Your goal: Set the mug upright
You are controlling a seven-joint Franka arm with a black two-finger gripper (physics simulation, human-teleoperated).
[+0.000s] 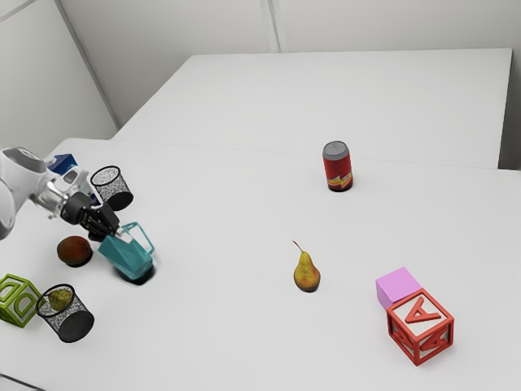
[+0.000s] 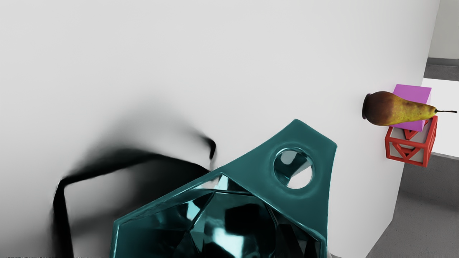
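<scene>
Teal mug (image 2: 304,208) looms closest to the wrist camera, its mouth facing the hand and its handle (image 2: 251,168) on the side toward the pear (image 1: 306,273). Across the exterior view from its left, a green block (image 1: 16,301) sits near a wire cup (image 1: 75,327) with a yellow-green ball (image 1: 60,299) inside its rim. Farther back is a blue box (image 1: 63,164), partly behind the arm (image 1: 69,204). Next come a brown fruit (image 1: 75,250) and a black mesh holder (image 1: 116,198), flanking the hand's approach; both are close enough to be knocked by a wide swing.

Then the gripper (image 1: 106,234), right at the mug's upper end; whether it is open or closed on the wall, I cannot tell. The mug lies just beyond it, toward the exterior view's right and lower down. Its long axis slants from the mouth by the gripper to the base, down and to that view's right. I can't tell whether the base touches the table (image 1: 220,342). Righting it likely means swinging that base beneath the mouth, then settling it flat; letting go early could tip it.

Well apart on the exterior view's right are the pear, a red can (image 1: 337,171), a purple cube (image 1: 397,287) and a red letter block (image 1: 420,326), none in the way.
</scene>
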